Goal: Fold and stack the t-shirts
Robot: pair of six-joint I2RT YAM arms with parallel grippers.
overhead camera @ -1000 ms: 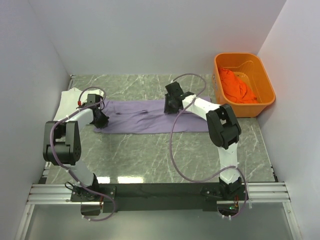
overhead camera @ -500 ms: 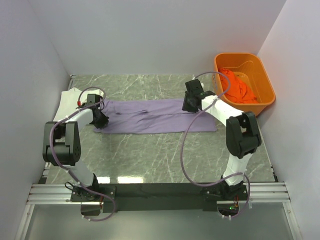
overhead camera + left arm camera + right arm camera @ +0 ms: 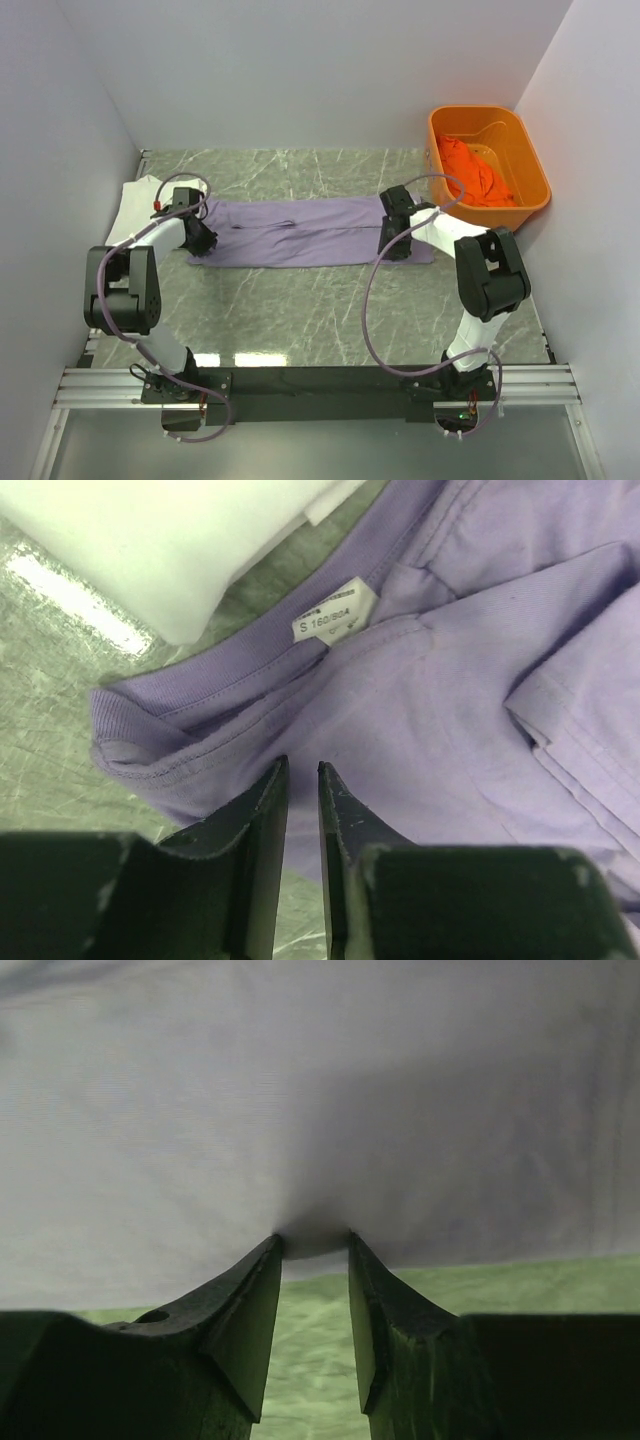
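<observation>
Lavender t-shirt (image 3: pixel 300 232), wrist-view only: hem perhaps within right end effector (image 3: pixel 313 1248); left end effector (image 3: pixel 301 770) ajar.

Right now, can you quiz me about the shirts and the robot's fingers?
1. True or false: the orange t-shirt lies in the orange tub.
2. Which shirt are the left fingers and right fingers both at? A white, B purple t-shirt, C orange.
3. Fill in: the white t-shirt lies by the purple one's ___ end.
Key: 1 true; 2 B; 3 left.
</observation>
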